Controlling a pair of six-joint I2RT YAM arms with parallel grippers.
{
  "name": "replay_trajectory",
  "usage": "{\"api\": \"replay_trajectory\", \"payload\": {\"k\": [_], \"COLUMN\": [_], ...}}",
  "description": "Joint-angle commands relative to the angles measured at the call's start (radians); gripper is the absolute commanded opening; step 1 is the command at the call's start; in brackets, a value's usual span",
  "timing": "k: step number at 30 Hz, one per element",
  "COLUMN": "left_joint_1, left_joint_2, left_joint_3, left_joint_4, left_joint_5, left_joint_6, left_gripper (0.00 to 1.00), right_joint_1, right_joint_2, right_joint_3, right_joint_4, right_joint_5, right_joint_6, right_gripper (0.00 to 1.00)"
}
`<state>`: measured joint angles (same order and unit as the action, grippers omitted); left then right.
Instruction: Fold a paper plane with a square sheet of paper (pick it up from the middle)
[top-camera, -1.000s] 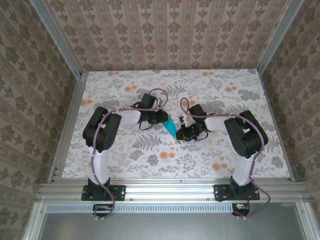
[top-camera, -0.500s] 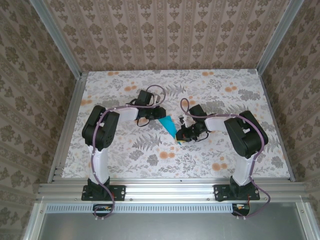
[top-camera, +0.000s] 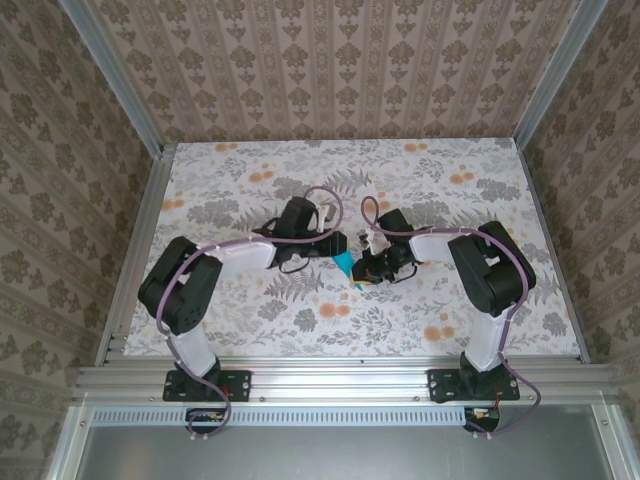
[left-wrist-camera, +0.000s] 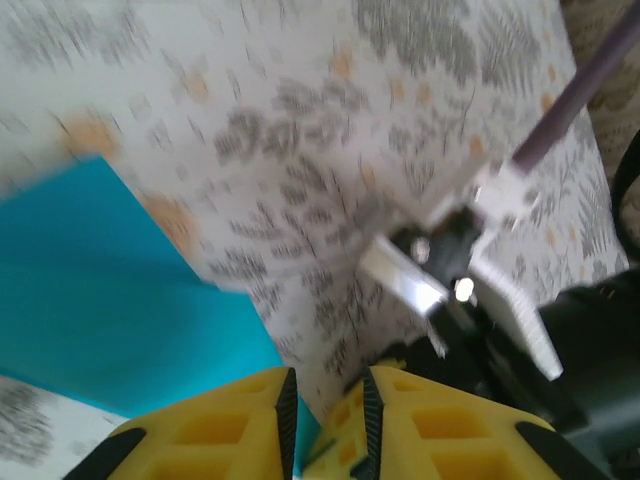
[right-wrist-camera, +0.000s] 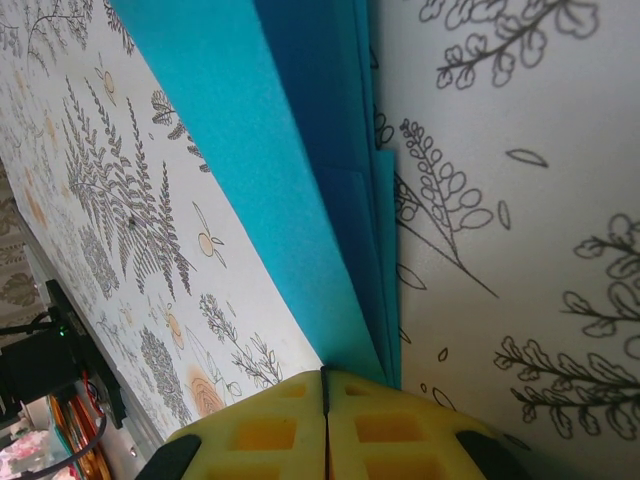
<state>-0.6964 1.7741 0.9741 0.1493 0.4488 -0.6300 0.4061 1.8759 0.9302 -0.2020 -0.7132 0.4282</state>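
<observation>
The teal-blue paper (top-camera: 344, 262) lies folded in several layers on the flowered table, between my two grippers. In the right wrist view the folded paper (right-wrist-camera: 270, 130) runs as a long layered strip up from my right gripper (right-wrist-camera: 324, 372), whose yellow fingers are shut on its near end. My right gripper (top-camera: 362, 275) sits at the paper's near right end. My left gripper (top-camera: 338, 245) hangs over the paper's far left part and hides much of it. In the left wrist view my left gripper (left-wrist-camera: 328, 375) is narrowly open, with a corner of the paper (left-wrist-camera: 100, 300) reaching into the gap.
The table (top-camera: 470, 300) has a flower and fern print and is fenced by aluminium rails (top-camera: 330, 378) and patterned walls. The right arm's wrist (left-wrist-camera: 470, 270) and its purple cable (left-wrist-camera: 580, 90) stand close in front of my left gripper.
My left arm has swung right and nearer, bringing its gripper over the paper, which now shows less from above. The right gripper has stayed in place, shut.
</observation>
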Motion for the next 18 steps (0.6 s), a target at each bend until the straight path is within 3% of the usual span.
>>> {"api": "replay_trajectory", "payload": {"k": [1, 18], "left_joint_1": [-0.016, 0.03], "left_joint_2": [0.053, 0.226], "left_joint_3": [-0.005, 0.017], "left_joint_4": [0.052, 0.081], "left_joint_5": [-0.009, -0.019], "left_joint_6": [-0.045, -0.026], "left_gripper": [0.24, 0.2], "right_joint_1": [0.005, 0.005], "right_joint_2": [0.069, 0.074], "right_joint_3": [-0.032, -0.032], "right_joint_4": [-0.123, -0.17], "right_joint_5": [0.092, 0.111], "right_joint_6": [0.02, 0.0], "right_gripper": [0.08, 0.07]}}
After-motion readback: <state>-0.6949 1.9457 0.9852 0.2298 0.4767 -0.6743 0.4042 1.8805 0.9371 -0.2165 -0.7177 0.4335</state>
